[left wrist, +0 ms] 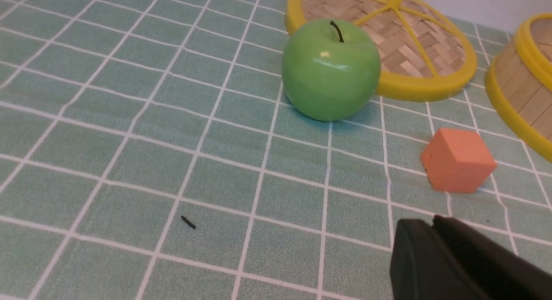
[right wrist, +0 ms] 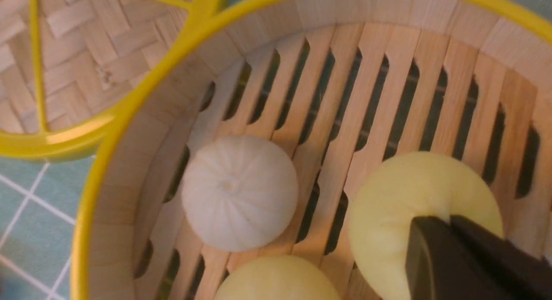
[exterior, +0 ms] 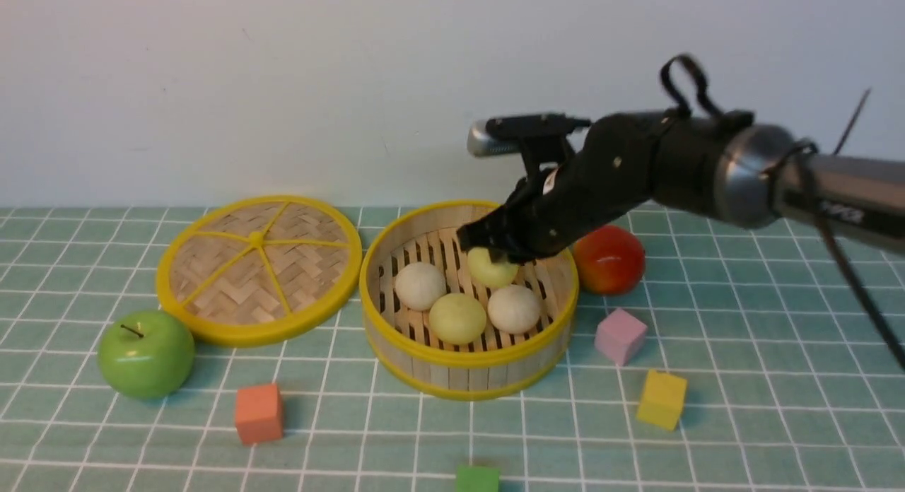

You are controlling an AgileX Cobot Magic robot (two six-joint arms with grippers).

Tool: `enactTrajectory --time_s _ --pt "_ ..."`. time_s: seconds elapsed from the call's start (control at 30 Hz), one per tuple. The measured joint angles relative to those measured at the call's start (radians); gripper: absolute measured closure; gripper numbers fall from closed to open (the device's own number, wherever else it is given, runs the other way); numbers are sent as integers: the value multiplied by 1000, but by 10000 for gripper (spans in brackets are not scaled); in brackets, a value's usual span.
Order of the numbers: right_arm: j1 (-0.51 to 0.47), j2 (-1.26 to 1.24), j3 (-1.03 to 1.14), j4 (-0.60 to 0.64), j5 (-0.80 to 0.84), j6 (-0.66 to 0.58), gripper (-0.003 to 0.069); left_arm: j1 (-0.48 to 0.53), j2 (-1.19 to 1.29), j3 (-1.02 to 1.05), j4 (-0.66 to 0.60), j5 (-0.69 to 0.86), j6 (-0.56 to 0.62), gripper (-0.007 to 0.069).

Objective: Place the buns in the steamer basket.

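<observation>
**Right gripper on the fourth bun, inside the basket**

Your right gripper [exterior: 495,255] is down inside the basket [exterior: 468,358], over its far side. In the right wrist view its dark fingers [right wrist: 457,252] lie nearly together on top of a yellow-green bun [right wrist: 401,196]. The tips press on that bun, but you cannot tell from these views whether they pinch it or only rest on it.

All four buns are in the basket. An off-white bun [exterior: 420,285] sits at the basket's left side, another yellow-green bun [exterior: 457,317] at its near side, a second off-white bun [exterior: 514,309] toward its right. The one under the gripper [exterior: 491,269] is toward the far wall.

Your left gripper [left wrist: 435,231] shows only in its own wrist view, as a dark tip with the fingers closed together and nothing between them. It hangs over the tablecloth [left wrist: 129,140], left of the basket, near the orange cube [left wrist: 458,160] and the apple [left wrist: 330,69].

The lid [exterior: 258,267] lies flat, touching the basket's left rim.
</observation>
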Motion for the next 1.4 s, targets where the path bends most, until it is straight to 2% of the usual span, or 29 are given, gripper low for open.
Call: enactTrajectory --time_s 0.1,0.23,0.27,0.3,0.43,0.47,0.5,0.6,0.67,0.8,0.93,1.07,1.1,1.13,1.23,1.4 --pt "0 19 -1 5 -26 23 596 0 0 0 0 0 0 563" --pt "0 16 -3 9 -41 30 445 0 0 0 0 0 0 554" --pt "0 13 -3 9 -40 30 435 0 0 0 0 0 0 554" --pt "0 -3 -3 8 -21 30 358 0 0 0 0 0 0 553" --pt "0 -105 -3 -21 68 30 200 0 0 0 0 0 0 550" --pt "0 -113 -3 -23 74 30 200 0 0 0 0 0 0 550" --pt "0 -185 -3 -46 126 30 160 0 0 0 0 0 0 548" --pt "0 -344 -4 -111 252 30 144 0 0 0 0 0 0 546" --pt "0 -431 -6 -152 330 30 153 0 0 0 0 0 0 543" --pt "0 -621 12 -219 500 30 226 0 0 0 0 0 0 536" --pt "0 -813 159 -240 575 30 405 0 0 0 0 0 0 533" --pt "0 -1003 390 -241 565 31 587 0 0 0 0 0 0 533" --pt "0 -1013 416 -241 560 31 595 0 0 0 0 0 0 533" --pt "0 -1082 494 -241 541 31 648 0 0 0 0 0 0 533" --pt "0 -1236 703 -241 459 31 673 0 0 0 0 0 0 533" --pt "0 -1378 903 -225 335 47 673 0 0 0 0 0 0 533"
